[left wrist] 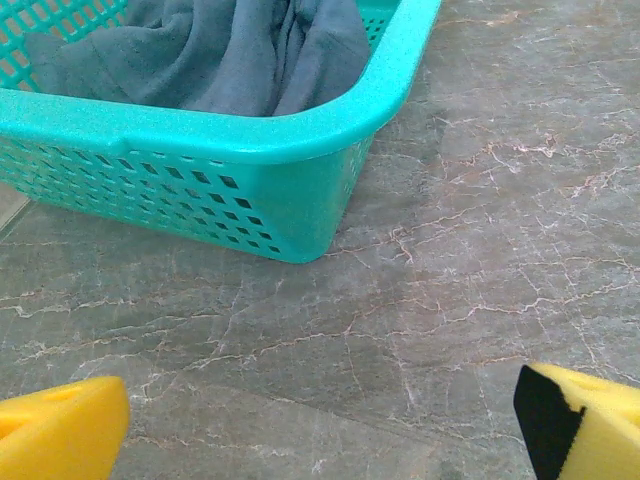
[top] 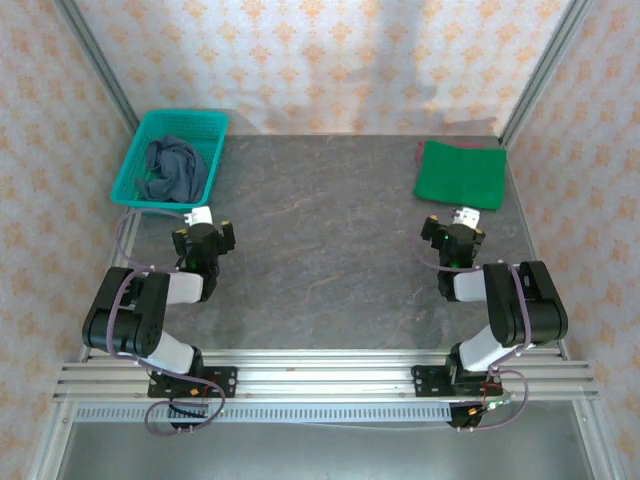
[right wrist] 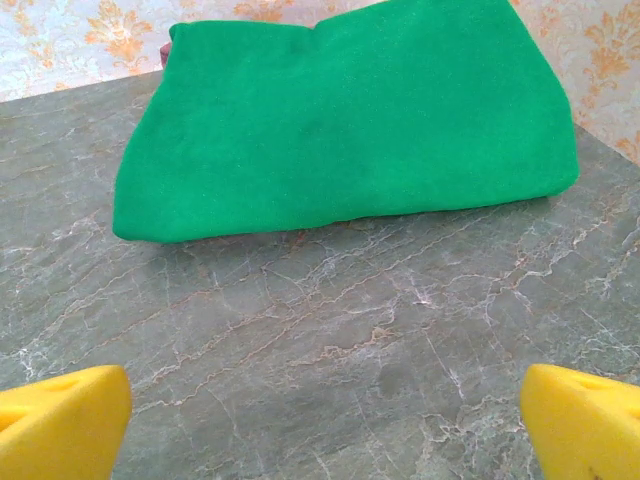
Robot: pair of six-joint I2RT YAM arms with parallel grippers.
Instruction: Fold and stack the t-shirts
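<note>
In the upper left of the overhead view a teal plastic mesh basket (top: 128, 170) stands on the grey veined stone-look tabletop (top: 320, 240); a dark slate-blue cloth t-shirt (top: 170, 170) lies crumpled inside it, unfolded; in the left wrist view the basket's perforated wall (left wrist: 200, 175) takes up the upper left of the frame, with the bunched blue shirt (left wrist: 230, 50) rising above its rim. Just below the basket's lower right corner in the overhead view sits the left gripper (top: 203, 233), near the basket but apart from it; its jaws stand wide apart with nothing between them, the yellow foam fingertips (left wrist: 60, 430) showing in the two bottom corners of its own camera and bare table between. Across the middle the tabletop is plain. At lower right of centre the right gripper (top: 455, 233) rests low over the table; its jaws are likewise spread wide and hold nothing, yellow pads (right wrist: 60, 420) at the bottom corners of the wrist view. In the upper right lies a bright green cloth t-shirt (top: 460, 175), folded into a neat flat rectangle; in the right wrist view it (right wrist: 340, 110) spans the top of the frame, well ahead of the fingers.
</note>
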